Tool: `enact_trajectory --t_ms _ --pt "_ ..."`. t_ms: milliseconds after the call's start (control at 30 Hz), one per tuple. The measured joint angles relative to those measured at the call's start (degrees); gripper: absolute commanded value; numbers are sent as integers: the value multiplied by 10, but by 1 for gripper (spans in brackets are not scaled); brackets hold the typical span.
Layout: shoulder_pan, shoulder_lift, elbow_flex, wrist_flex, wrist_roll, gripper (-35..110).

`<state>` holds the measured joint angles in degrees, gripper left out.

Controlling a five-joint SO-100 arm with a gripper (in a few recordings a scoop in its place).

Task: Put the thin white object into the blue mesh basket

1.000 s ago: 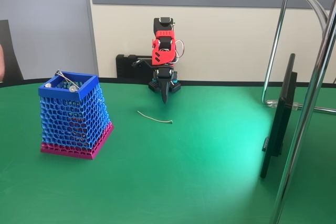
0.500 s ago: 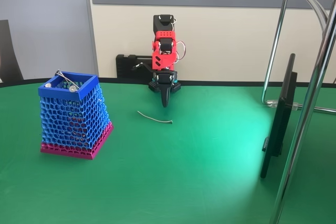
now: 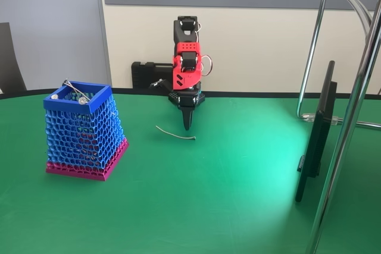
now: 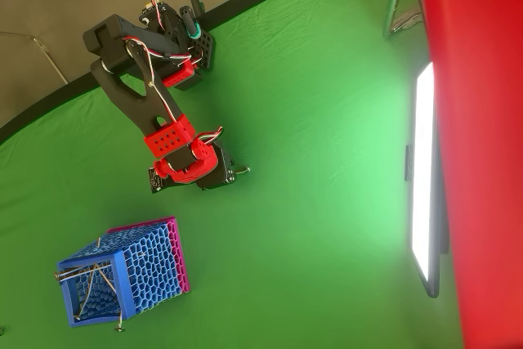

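Note:
The thin white object [image 3: 175,133] lies flat on the green table, a slightly curved pale strand. My gripper [image 3: 187,125] points straight down just above one end of it, its tip close to the table. The black fingers meet in one narrow point and hold nothing. In the overhead view the red and black gripper [image 4: 198,176] covers none of the strand. The blue mesh basket [image 3: 83,129] stands upright at the left, well apart from the strand, with a magenta base band. It also appears in the overhead view [image 4: 122,275].
A grey metal rod with round silvery pieces [image 3: 76,92] rests across the basket's rim. A dark monitor [image 3: 315,135] and a chrome stand [image 3: 351,105] take up the right side. A black box [image 3: 146,75] sits behind the arm's base.
The arm has leaned forward and the gripper has dropped lower, ending closer to the strand. The strand and the basket have not moved.

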<state>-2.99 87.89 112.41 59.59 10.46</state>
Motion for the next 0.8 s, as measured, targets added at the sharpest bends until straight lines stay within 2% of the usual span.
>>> enact_trajectory --t_ms 800 --pt "-18 -127 -89 12 -9 14"
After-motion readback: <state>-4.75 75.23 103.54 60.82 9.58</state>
